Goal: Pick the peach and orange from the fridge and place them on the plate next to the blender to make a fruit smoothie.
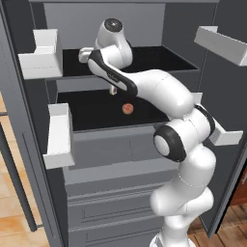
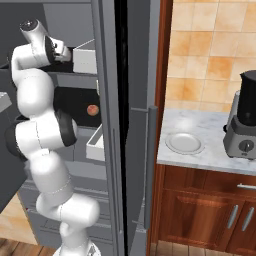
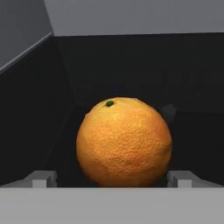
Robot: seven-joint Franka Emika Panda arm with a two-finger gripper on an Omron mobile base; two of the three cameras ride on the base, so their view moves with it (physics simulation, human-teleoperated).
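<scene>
Hand view, left to right: left fingertip [image 3: 42, 178] low at left, a dark gap, then the orange [image 3: 124, 142] sitting right between the two tips, green stem dot up and slightly left of its top, then right fingertip [image 3: 181, 178] just beside the orange's lower right edge. The gripper [image 3: 111, 178] has its fingers spread apart, one on each side of the orange. No squeeze is visible, a gap shows on the left side, and contact on the right is too close to tell. The orange rests on a black shelf [image 3: 188, 131] that runs on past the fingers, with a grey wall beyond and to the left of them. Left base view: the fridge [image 1: 111, 159] stands open, a white door bin [image 1: 43, 58] on the left, and the arm [image 1: 159, 89] is reaching in at the upper shelf level. The peach [image 1: 128, 109] lies on the next black shelf down, below the fingers and well apart from them, nothing touching it. Right base view: the peach [image 2: 92, 109] is again lower than the hand, inside the fridge. Further right, outside the fridge and far from the fingers, the plate [image 2: 185, 143] lies flat on the marble counter [image 2: 210, 157]. The blender [image 2: 245, 120] stands just beside the plate on its right, not touching it.
</scene>
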